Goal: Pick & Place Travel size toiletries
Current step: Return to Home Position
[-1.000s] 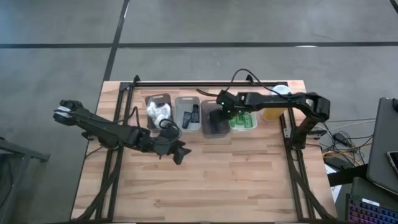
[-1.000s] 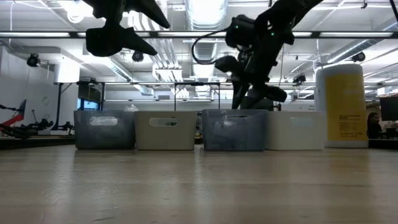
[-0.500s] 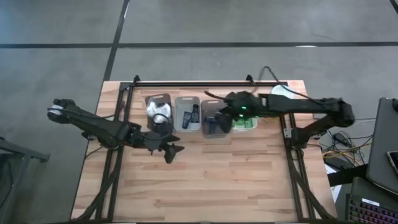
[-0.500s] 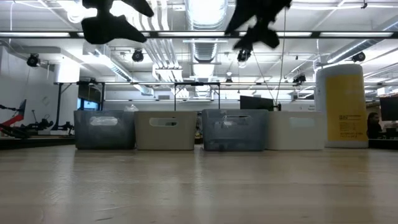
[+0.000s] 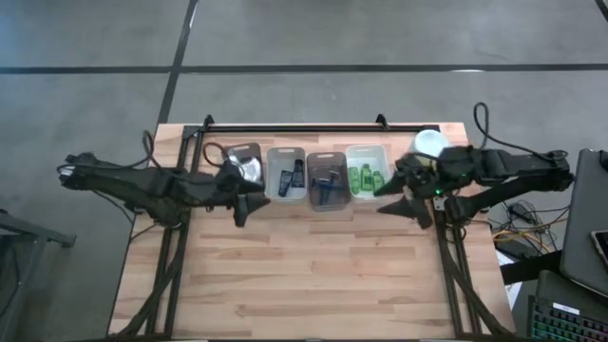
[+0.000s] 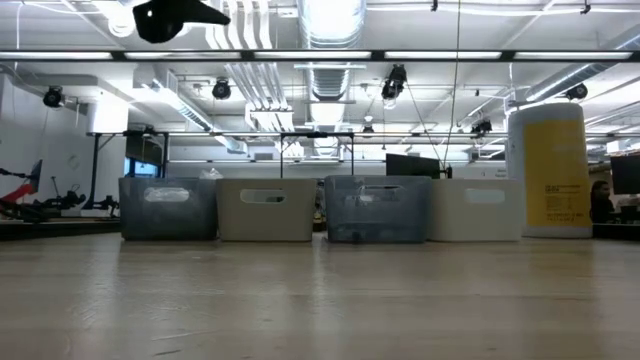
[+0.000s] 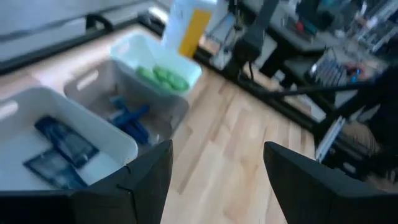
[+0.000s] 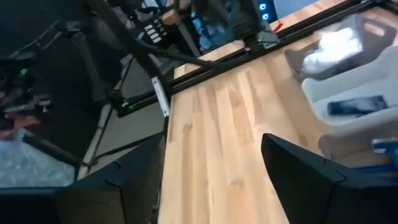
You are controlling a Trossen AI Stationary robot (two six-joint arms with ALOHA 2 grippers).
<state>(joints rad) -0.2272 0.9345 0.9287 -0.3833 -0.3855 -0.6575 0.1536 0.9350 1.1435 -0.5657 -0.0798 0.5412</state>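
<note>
left gripper [image 5: 239, 211]: it hangs just at the 6 o'clock side of the bin row, near the first two bins; its fingers stand wide apart and hold nothing
right gripper [image 5: 397, 203]: it sits at the 3 o'clock end of the row, beside the green bin; its fingers are spread too and nothing is between them
white bundles [image 5: 249, 171]: in the first bin [image 5: 238, 150], counting from 9 o'clock
dark tubes [image 5: 291, 176]: in the second bin [image 5: 285, 153]
blue razors [image 5: 328, 184]: in the third bin [image 5: 326, 157]
green bottles [image 5: 367, 177]: in the fourth bin [image 5: 365, 149]
yellow can [image 5: 429, 143]: it stands at the 3 o'clock end, past the bottles; leave it alone
table [image 5: 313, 275]: no loose toiletry shows on the wood, so you may be between picks or near done
your step: both arms look pulled away from the bins, so pick one arm and one bin first
how to do it well: come straight down over the bin, keep the fingers wide until they are on both sides of one thing, then close
watch out: the bins touch each other, so do not bump a wall; keep your two arms well apart
</note>
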